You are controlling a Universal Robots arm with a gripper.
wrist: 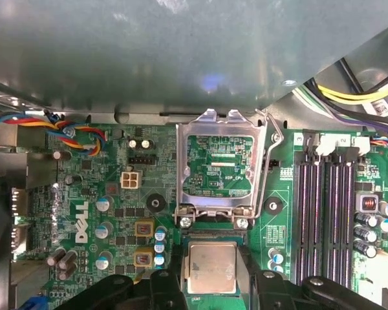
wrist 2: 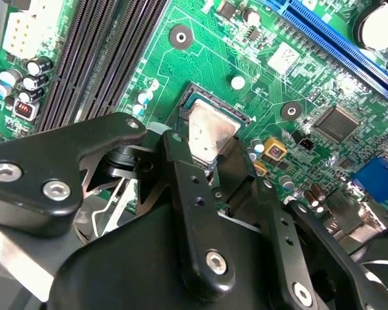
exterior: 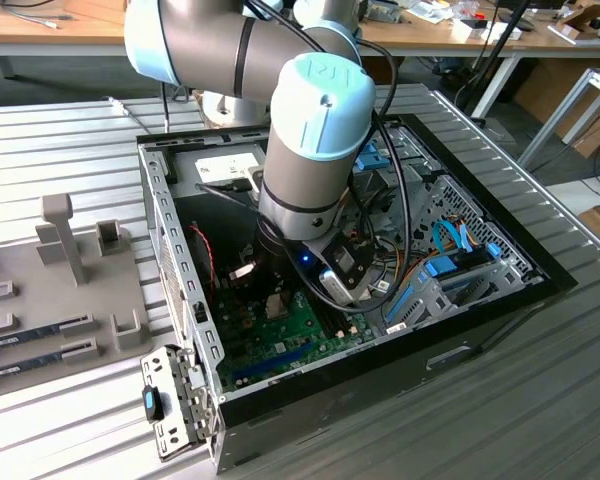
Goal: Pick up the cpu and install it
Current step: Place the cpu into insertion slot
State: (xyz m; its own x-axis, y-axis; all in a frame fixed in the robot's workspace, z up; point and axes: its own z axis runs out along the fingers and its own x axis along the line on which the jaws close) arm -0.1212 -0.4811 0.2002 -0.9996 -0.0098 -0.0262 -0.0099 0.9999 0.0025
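Silver-grey metal with a thin green rim: that is the cpu [wrist: 211,267], and it sits between the two black fingers [wrist 2: 193,194] of my end effector [wrist: 210,274], which is closed on its edges and holds it flat. In both wrist views the chip is low over the green motherboard [wrist 2: 246,58], right at the socket [wrist 2: 195,97]; I cannot tell whether it already rests in the seat or hangs just above it. In the first wrist view the socket's metal load frame [wrist: 220,161] stands hinged open just beyond the chip, its wire lever [wrist: 271,139] raised beside it. Black memory slots [wrist: 323,219] run along one side of the socket, and small capacitors [wrist: 105,227] dot the board on the other side.

In the exterior view my arm [exterior: 315,130] reaches down into the open computer case [exterior: 180,260], which lies on its side on the ribbed metal bench [exterior: 540,400]. On the exterior view's left a grey tray [exterior: 40,330] holds long memory sticks [exterior: 35,335], well apart from the case.
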